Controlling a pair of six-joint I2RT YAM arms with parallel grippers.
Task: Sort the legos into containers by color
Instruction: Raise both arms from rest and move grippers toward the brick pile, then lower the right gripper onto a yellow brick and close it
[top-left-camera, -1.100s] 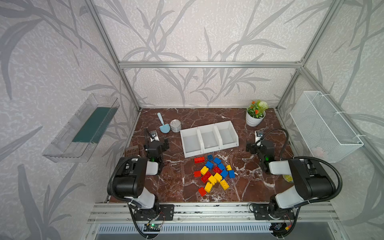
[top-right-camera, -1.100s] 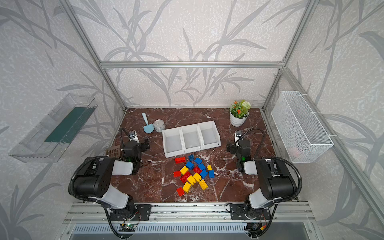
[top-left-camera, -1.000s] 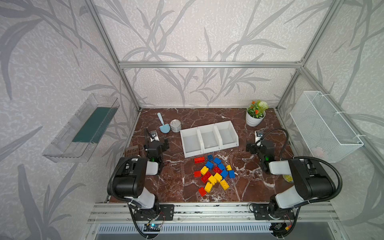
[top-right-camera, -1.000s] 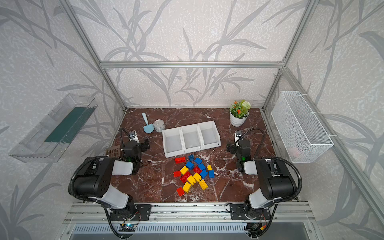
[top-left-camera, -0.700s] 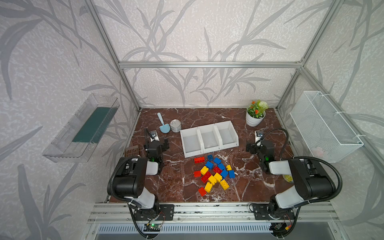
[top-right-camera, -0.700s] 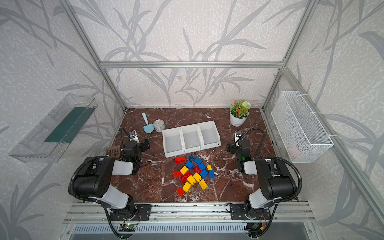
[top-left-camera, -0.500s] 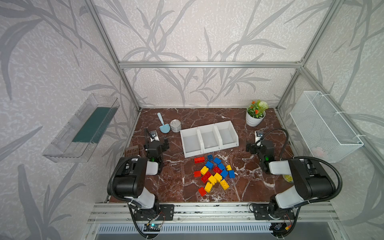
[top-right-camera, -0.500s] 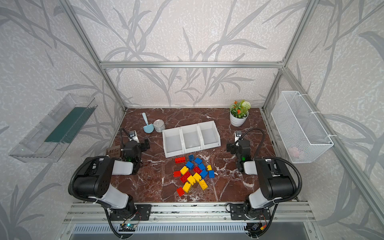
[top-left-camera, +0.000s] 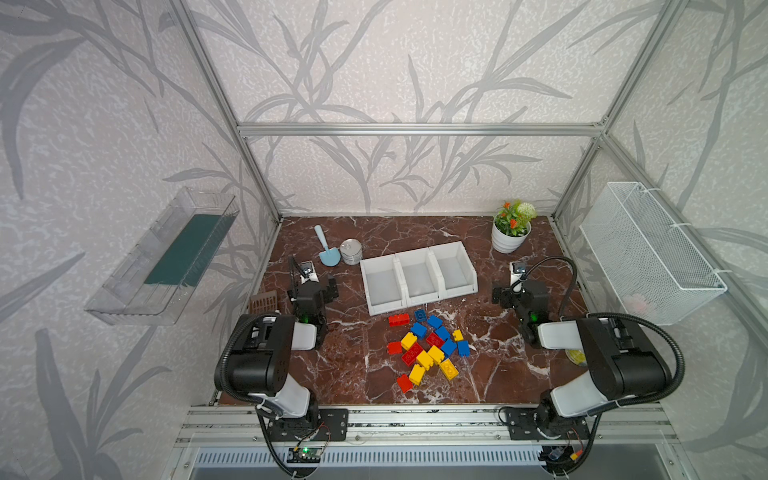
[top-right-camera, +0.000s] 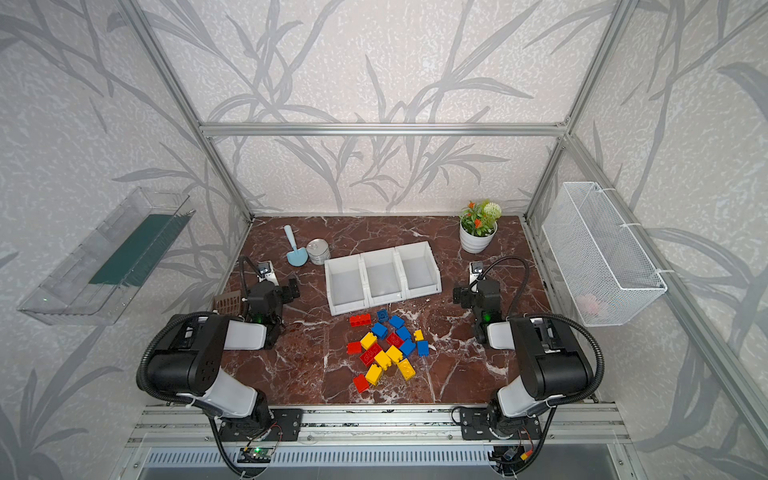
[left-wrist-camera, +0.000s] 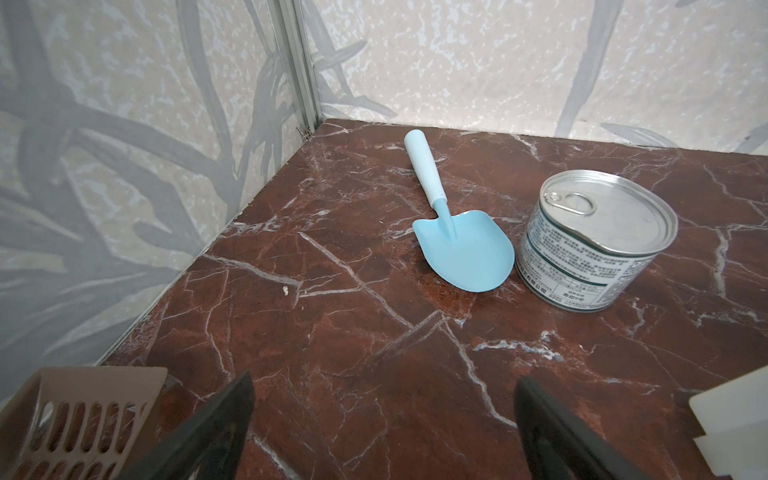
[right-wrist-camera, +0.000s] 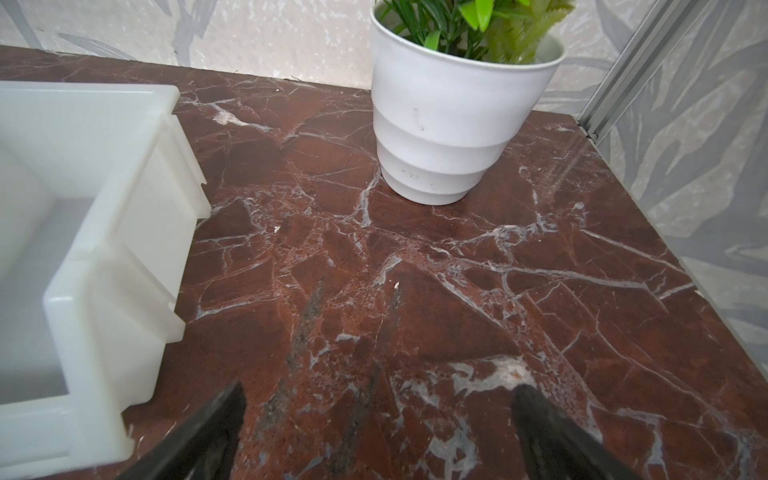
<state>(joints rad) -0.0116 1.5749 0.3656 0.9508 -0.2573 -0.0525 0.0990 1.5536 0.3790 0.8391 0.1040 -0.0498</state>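
Red, blue and yellow legos (top-left-camera: 428, 349) lie heaped on the tabletop (top-left-camera: 353, 365) toward its front edge, before the white containers (top-left-camera: 401, 274). The left gripper (left-wrist-camera: 382, 380) and the right gripper (right-wrist-camera: 378, 386) gape, holding nothing. Label print on the can (left-wrist-camera: 598, 245) is too small to read.

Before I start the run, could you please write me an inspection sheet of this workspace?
surface: marble table, no spill seen.
job's things: legos, red, blue and yellow, piled loose before the bins; all three bins empty.
clutter: scoop and can side by side at the back; plant pot; brown slotted scoop beside the left arm.
grippers: left gripper open, empty; right gripper open, empty.
cables: a black cable arches above each wrist, none near the legos.
surroundings: mesh basket on the right wall, clear tray on the left wall.
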